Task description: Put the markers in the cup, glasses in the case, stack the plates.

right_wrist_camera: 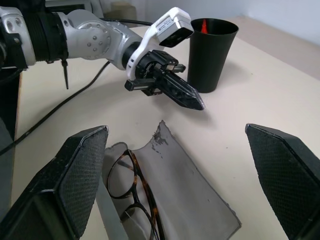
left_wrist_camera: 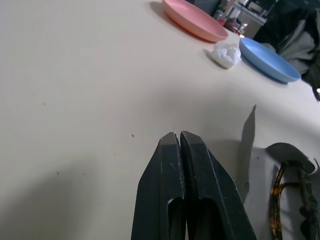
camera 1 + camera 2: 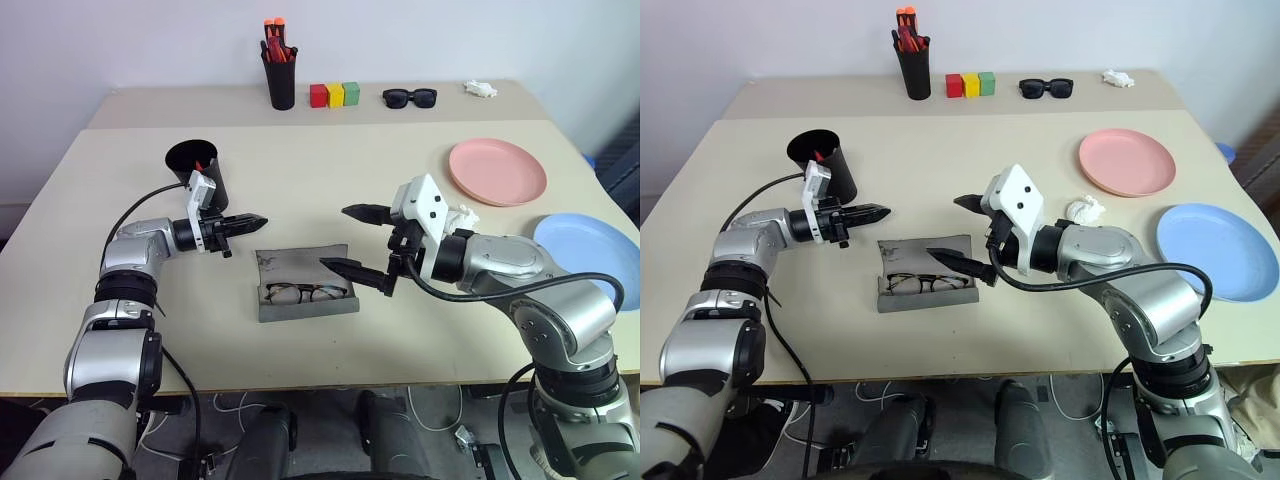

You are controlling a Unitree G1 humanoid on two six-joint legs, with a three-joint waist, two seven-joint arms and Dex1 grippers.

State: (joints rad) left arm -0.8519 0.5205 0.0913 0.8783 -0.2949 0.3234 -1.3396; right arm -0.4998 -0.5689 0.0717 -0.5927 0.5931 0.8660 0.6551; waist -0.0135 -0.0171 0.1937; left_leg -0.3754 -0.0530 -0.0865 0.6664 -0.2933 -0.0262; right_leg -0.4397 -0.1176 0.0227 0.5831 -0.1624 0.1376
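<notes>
Two grippers hang over the table [image 3: 300,180] centre, w/ the case [image 3: 305,285] lying open between and just below them. Glasses [image 3: 306,293] sit inside the case's tray, lid flap standing up behind them and not yet closed; case's long axis runs left-right across the robot's front. Right gripper [image 3: 364,244] is spread wide, holding nothing, one finger low at the case's right end, the other higher up; it's the nearer arm to the case, so closing the lid looks like its job, tho the flap hinges along the far long edge, so the push would have to come from behind, toward the robot. Left gripper [image 3: 244,221] is clenched tight on nothing, tips aimed right, just past the case's far left corner. Behind it stands the cup [image 3: 198,170], a red marker tip showing inside; can't tell if both markers are in. Farther right, the pink plate [image 3: 497,172] and blue plate [image 3: 590,245] lie apart, unstacked, a white wad [image 3: 1086,210] near them.
</notes>
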